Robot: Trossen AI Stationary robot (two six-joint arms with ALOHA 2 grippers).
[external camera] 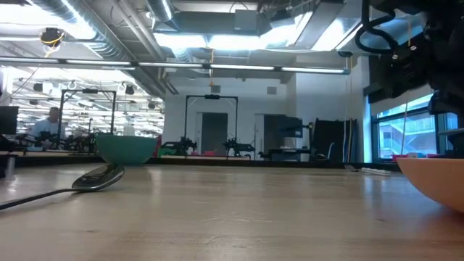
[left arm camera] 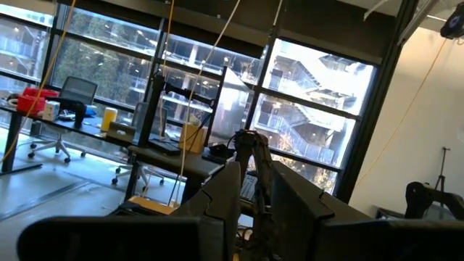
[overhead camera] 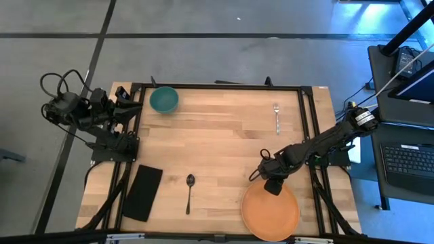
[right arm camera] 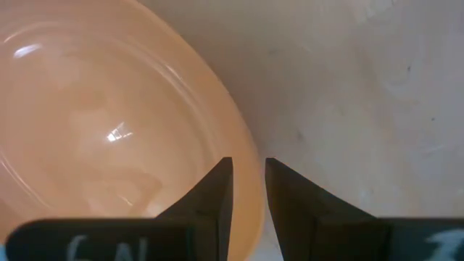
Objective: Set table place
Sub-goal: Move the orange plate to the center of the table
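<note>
An orange plate (overhead camera: pixel 270 211) lies at the near right of the light wood table (overhead camera: pixel 224 142); it also shows in the low view (external camera: pixel 435 177) and the right wrist view (right arm camera: pixel 109 123). My right gripper (overhead camera: pixel 273 186) is at the plate's far rim, not yet shut on it, with its fingers either side of the rim in the right wrist view (right arm camera: pixel 248 210). My left gripper (overhead camera: pixel 54 108) waits off the table's far left corner, pointing out into the room, its fingers close together (left arm camera: pixel 254 217) and empty. My right gripper has the plate's far rim (right arm camera: pixel 246 174) between its two part-open fingers, one finger (right arm camera: pixel 214 203) over the plate's inside and the other (right arm camera: pixel 290 210) outside it above the wood. The fingers come from above, pointing down. Whether the rim is lifted off the table, I cannot tell.
A teal bowl (overhead camera: pixel 163 99) stands at the far left, a fork (overhead camera: pixel 277 116) lies at the far right, a spoon (overhead camera: pixel 190 192) lies near the front middle, and a black napkin (overhead camera: pixel 143 192) lies at the near left. Bare wood (overhead camera: pixel 224 135) fills the middle.
</note>
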